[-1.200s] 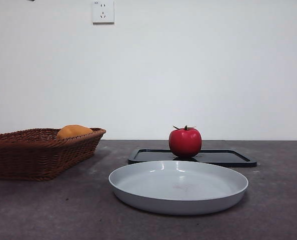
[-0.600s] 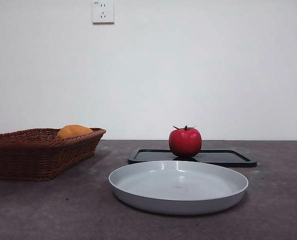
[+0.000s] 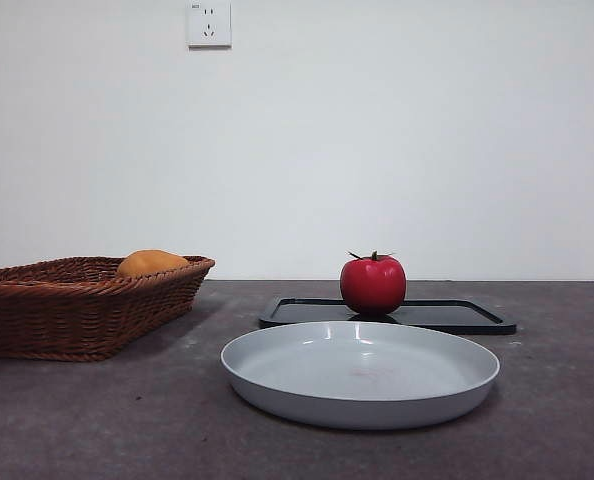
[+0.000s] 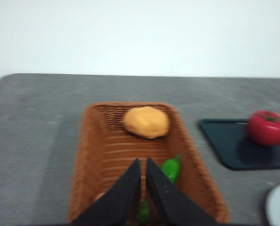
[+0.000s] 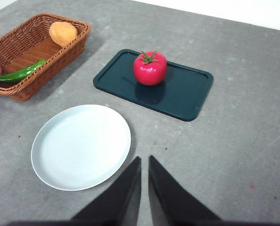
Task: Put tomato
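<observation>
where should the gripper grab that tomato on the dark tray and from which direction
Grip the tomato across its round red middle, coming straight down from above. It sits upright on the dark tray with its stem up and open space all around, so the jaws can likely straddle its widest part.

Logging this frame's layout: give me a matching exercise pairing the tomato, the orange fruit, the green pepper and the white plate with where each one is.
Things:
1. tomato
2. orange fruit
3. green pepper
4. white plate

Places:
A. bare on the table, nothing in it
B. on the dark tray
C. at the basket's far end
D. lying along the basket's near end

Pairs: 1-B, 2-C, 3-D, 4-A
</observation>
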Controlling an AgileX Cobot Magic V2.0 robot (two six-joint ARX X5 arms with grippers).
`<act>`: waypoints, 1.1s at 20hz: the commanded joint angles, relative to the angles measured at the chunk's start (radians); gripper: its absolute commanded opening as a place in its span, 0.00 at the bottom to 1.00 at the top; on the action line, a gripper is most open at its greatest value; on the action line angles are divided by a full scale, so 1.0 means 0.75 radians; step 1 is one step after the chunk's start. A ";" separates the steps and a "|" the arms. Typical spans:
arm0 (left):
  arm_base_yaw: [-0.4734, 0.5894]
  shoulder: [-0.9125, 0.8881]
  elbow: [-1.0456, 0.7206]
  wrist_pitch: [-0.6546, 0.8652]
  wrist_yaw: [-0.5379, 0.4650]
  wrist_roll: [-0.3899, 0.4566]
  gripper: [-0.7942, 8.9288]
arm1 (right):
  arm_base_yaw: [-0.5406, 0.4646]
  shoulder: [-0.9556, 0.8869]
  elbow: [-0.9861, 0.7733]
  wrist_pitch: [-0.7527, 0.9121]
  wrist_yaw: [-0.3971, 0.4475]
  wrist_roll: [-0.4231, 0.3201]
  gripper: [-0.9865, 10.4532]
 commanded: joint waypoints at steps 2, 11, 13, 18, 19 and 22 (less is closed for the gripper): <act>0.078 -0.196 -0.220 0.106 -0.031 0.001 0.10 | 0.007 0.004 0.018 0.015 0.000 0.013 0.10; 0.119 -0.362 -0.454 0.101 -0.085 0.000 0.10 | 0.007 0.004 0.018 0.015 0.000 0.013 0.10; 0.119 -0.411 -0.481 0.070 -0.085 0.001 0.10 | 0.007 0.004 0.018 0.015 0.000 0.013 0.10; 0.122 -0.447 -0.481 -0.045 -0.086 0.032 0.10 | 0.007 0.004 0.018 0.017 0.000 0.013 0.10; 0.122 -0.447 -0.481 -0.039 -0.086 0.032 0.10 | 0.007 0.004 0.018 0.017 0.000 0.013 0.10; 0.122 -0.447 -0.481 -0.039 -0.086 0.032 0.10 | 0.007 0.004 0.018 0.018 0.000 0.013 0.10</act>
